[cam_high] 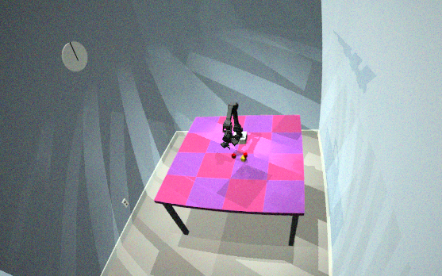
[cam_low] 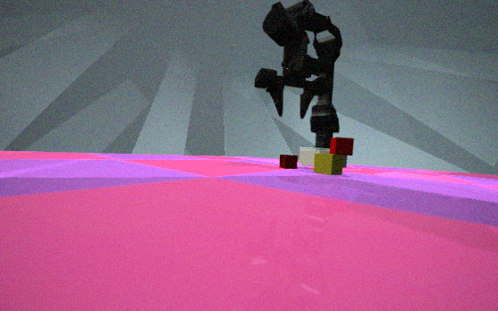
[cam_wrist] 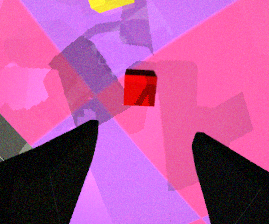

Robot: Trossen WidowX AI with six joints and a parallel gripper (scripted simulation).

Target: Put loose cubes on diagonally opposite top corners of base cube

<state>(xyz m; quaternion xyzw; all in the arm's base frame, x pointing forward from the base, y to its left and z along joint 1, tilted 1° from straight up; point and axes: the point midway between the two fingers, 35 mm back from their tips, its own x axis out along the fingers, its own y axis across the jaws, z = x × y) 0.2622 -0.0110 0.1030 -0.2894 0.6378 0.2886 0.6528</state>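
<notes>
On the checkered table (cam_high: 212,193) (cam_low: 160,232) (cam_wrist: 225,65), one cube is up and one is down.

One red cube (cam_high: 245,155) (cam_low: 341,147) sits on a top corner of the yellow cube (cam_high: 244,159) (cam_low: 328,163) (cam_wrist: 111,5), jutting past its edge. The other red cube (cam_high: 233,155) (cam_low: 288,162) (cam_wrist: 140,90) lies on the table, apart from the yellow one. Above the table, the jaws (cam_high: 227,147) (cam_low: 291,117) are spread, with nothing between them.

The table (cam_high: 209,194) (cam_low: 196,250) (cam_wrist: 235,30) was viewed from high above, from low nearby, and downward between fingertips.
</notes>
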